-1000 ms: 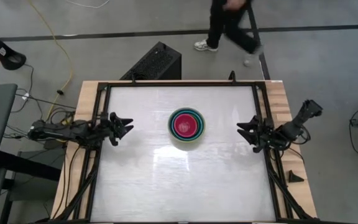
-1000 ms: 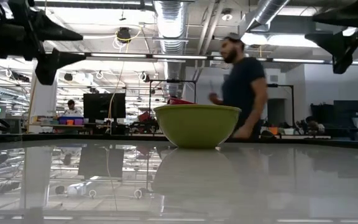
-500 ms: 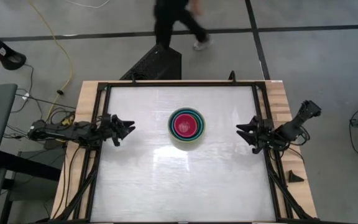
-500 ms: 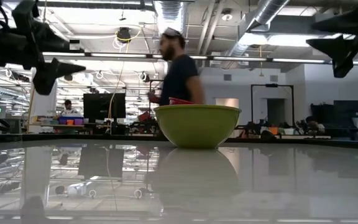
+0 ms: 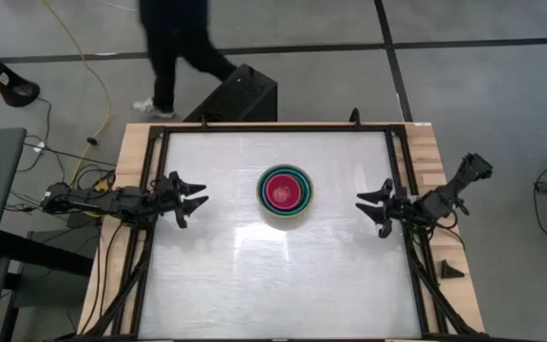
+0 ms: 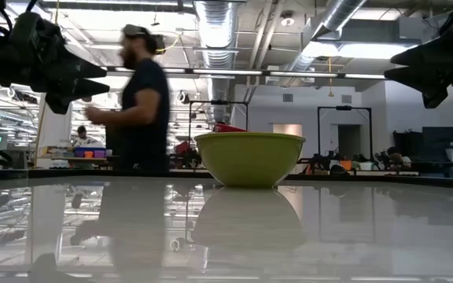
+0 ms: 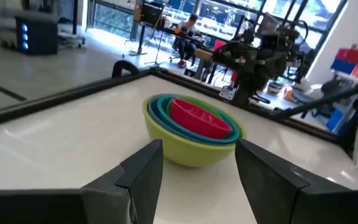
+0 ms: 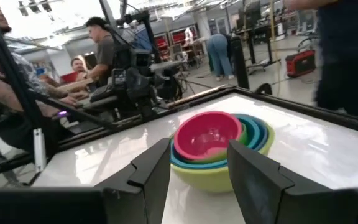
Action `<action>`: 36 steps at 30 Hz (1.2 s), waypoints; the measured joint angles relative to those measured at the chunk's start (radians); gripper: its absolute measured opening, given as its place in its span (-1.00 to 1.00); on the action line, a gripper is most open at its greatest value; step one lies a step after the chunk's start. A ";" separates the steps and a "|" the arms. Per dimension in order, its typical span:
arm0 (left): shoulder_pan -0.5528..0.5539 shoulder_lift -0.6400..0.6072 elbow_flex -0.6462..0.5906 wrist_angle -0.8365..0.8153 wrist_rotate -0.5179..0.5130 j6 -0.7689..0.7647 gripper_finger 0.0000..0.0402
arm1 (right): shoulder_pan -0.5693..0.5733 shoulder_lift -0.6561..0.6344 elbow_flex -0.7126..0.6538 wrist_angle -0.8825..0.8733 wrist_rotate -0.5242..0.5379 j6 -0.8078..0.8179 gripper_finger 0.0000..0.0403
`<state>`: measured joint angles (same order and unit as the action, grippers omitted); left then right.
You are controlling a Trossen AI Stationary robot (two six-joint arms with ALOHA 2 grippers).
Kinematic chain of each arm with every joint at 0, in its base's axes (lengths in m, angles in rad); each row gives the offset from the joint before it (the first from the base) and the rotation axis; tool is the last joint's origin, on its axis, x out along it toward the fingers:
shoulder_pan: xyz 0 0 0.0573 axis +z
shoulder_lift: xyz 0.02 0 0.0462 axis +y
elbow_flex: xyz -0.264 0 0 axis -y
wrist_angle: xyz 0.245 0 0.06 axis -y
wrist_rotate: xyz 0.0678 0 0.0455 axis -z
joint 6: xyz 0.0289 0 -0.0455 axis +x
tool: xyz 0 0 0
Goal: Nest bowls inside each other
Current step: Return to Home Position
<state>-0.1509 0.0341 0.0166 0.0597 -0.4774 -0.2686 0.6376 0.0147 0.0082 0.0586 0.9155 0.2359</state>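
- Change: against the views of a second ago, the left gripper (image 5: 198, 196) and the right gripper (image 5: 370, 207) have each shifted only slightly. Both hang above the table (image 5: 254, 285), well apart from the bowls, one on either side.
- Change: a person (image 5: 183, 47) has walked across the floor beyond the table's far edge. The stack of bowls has not moved.
- Meaning: judged from the layout, nesting is complete. What remains is retraction of the arms.
- Left gripper: fingers about half open in the left wrist view, with nothing between them.
- Right gripper: fingers likewise about half open in the right wrist view, holding nothing.
- Location: the stack stands upright on the table, near the middle between the two arms and toward the far half.
- Outer container: the olive-yellow bowl (image 6: 249, 159) holds all the others. From table height only a sliver of red shows above its rim.
- Contents, outermost to innermost: light blue bowl (image 8: 194, 163), teal bowl (image 8: 258, 133), bright green bowl (image 8: 245, 133), magenta-pink bowl (image 5: 283, 191).
- The magenta-pink bowl is innermost and has nothing in it.
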 joint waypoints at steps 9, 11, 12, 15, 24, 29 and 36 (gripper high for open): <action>0.000 0.000 0.001 -0.002 0.001 0.251 -0.05 | -0.019 0.000 0.000 -0.008 0.023 -0.151 -0.05; 0.000 0.000 0.001 -0.003 0.001 0.270 -0.05 | -0.019 0.000 0.000 -0.010 0.041 -0.163 -0.05; 0.000 0.000 0.001 -0.003 0.001 0.271 -0.05 | -0.019 0.000 0.000 -0.011 0.050 -0.166 -0.05; 0.000 0.000 0.002 -0.005 0.025 0.244 -0.05 | -0.017 0.000 -0.001 -0.012 0.052 -0.169 -0.05; 0.000 0.000 0.002 -0.008 0.074 0.198 -0.05 | 0.009 0.000 -0.001 -0.013 0.037 -0.169 -0.05; 0.000 0.000 0.002 -0.008 0.074 0.197 -0.05 | 0.032 0.000 -0.001 -0.013 0.034 -0.169 -0.05; 0.000 0.000 0.002 -0.008 0.074 0.197 -0.05 | 0.037 0.000 -0.001 -0.011 0.033 -0.166 -0.05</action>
<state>-0.1513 0.0345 0.0185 0.0513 -0.4034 -0.0715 0.6746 0.0147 0.0071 0.0475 0.9486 0.0700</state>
